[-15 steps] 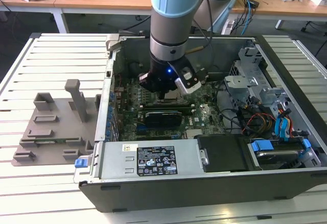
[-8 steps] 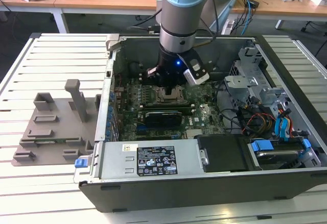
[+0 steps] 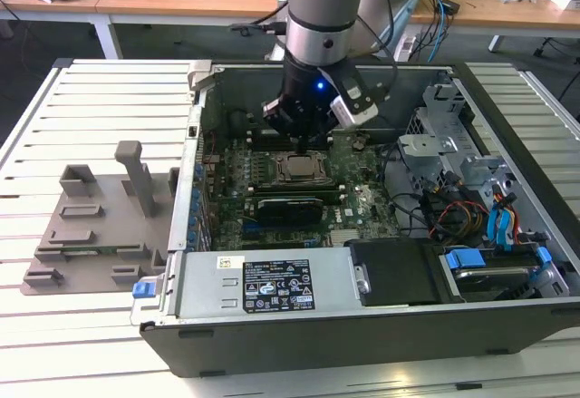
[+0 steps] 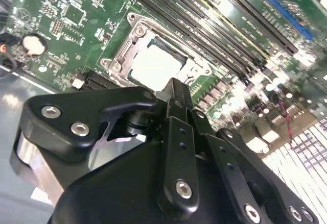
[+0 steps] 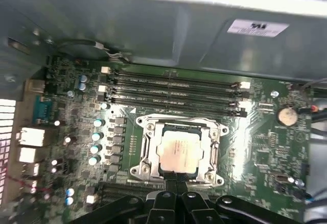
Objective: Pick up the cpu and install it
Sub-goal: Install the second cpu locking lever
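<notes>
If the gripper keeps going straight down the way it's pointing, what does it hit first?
Most likely the cpu sitting in its socket frame: the gripper hangs right above it, pointing down at the motherboard. Depth is unclear; it may land on the frame's near edge instead.

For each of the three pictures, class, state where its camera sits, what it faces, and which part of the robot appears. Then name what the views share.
Exterior view: off the arm, raised, looking down into the open black computer case; the arm and gripper hang over the green motherboard.
First wrist view: rides on the arm, facing the small square silvery-grey cpu in its metal socket frame; black gripper linkage at the edge.
Second wrist view: on the arm, obliquely over the motherboard; gripper body fills the foreground.
Shared: all show the cpu seated in the socket.
</notes>
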